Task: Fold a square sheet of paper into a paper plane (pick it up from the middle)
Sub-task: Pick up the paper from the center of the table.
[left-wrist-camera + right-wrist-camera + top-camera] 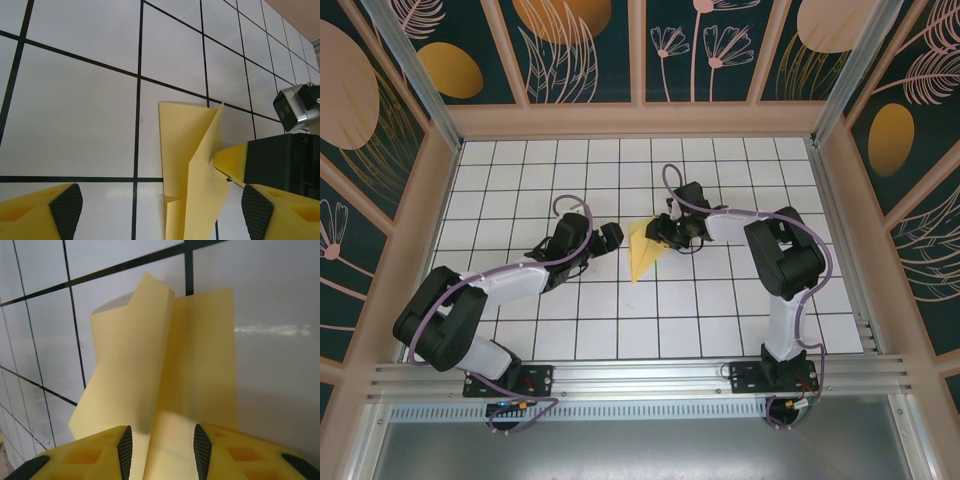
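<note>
I have the sheet of paper (pixel 643 252) on the desk (pixel 720 320) between my two arms, near the middle of the white grid. It is thin, matte, pale yellow and no longer square. From the top camera it reads as a long wedge with angled edges, its point toward the arm bases.

Through the left wrist camera the sheet of paper (pixel 192 165) shows a sharp crease up its length. One panel lies flat and the other stands up at a slant. The desk (pixel 75 100) under it is glossy white, ruled by thin black lines.

The left tool (pixel 611 237) sits just to the left of the paper. Its jaws are spread wide, the left tool (pixel 161 207) raised short of the sheet without touching it. The fingers (pixel 65 205) are yellow plastic with black ribbed pads.

The right tool (pixel 663 232) is at the paper's upper right edge. From the left wrist camera I see one of its yellow fingers (pixel 232 160) against the raised panel. On its own camera the right tool (pixel 163 450) has its jaws partway apart, with the crease of the sheet of paper (pixel 200 365) running into the gap, not clamped.
</note>
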Controlling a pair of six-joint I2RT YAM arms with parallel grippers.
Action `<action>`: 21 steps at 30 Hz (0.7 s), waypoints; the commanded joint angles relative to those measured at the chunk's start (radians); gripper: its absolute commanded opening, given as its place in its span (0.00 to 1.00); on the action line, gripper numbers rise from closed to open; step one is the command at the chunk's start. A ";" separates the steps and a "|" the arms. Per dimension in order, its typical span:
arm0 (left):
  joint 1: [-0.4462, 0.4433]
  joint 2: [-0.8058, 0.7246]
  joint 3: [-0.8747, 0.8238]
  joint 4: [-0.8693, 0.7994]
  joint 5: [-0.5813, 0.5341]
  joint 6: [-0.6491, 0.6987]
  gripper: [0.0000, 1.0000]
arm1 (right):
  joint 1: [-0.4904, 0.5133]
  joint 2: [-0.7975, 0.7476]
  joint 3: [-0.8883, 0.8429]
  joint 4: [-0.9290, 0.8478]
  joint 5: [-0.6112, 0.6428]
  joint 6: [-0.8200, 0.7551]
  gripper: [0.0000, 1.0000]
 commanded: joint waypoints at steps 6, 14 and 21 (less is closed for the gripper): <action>0.012 0.025 -0.004 0.028 0.027 -0.036 0.88 | 0.005 0.044 0.039 0.054 -0.079 -0.018 0.36; 0.023 0.029 -0.011 0.050 0.058 -0.046 0.91 | 0.013 0.053 0.028 0.102 -0.157 -0.020 0.32; 0.052 0.022 -0.044 0.094 0.122 -0.065 0.96 | 0.020 0.055 -0.003 0.164 -0.192 0.003 0.24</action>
